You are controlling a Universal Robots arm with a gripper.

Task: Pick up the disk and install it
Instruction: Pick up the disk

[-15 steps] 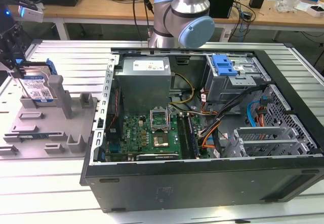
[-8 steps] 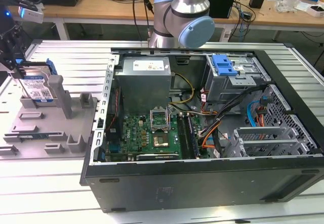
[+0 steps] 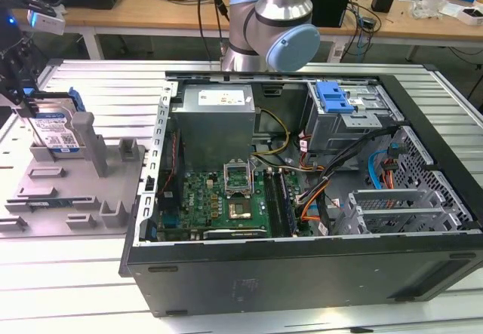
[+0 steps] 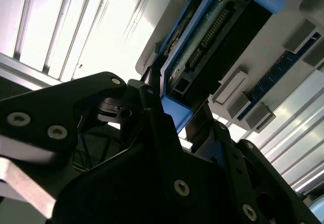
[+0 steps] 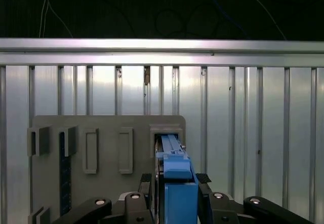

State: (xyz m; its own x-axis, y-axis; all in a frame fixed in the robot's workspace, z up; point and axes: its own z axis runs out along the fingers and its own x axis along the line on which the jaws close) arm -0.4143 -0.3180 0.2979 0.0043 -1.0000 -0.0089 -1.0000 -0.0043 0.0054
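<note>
The disk [image 3: 56, 129], silver with a blue-and-white label and a blue rail frame, stands on edge in a slot of the grey holder [image 3: 68, 191] at the exterior view's left. My gripper [image 3: 29, 111] reaches down over it from above. In both wrist views the two black fingers sit on either side of the disk's blue frame [image 5: 177, 193], pressed against it: the gripper [image 5: 174, 181] is shut on the disk [image 4: 212, 37]. The disk's lower end still sits in the holder's slot [image 5: 167, 135].
An open black computer case [image 3: 302, 262] lies at the exterior view's right, with motherboard, cables and a drive bay carrying a blue latch [image 3: 336, 96]. The arm's base [image 3: 272, 17] stands behind it. Upright posts [image 3: 94, 142] of the holder rise beside the disk. Everything rests on a ribbed metal table [image 5: 243, 133].
</note>
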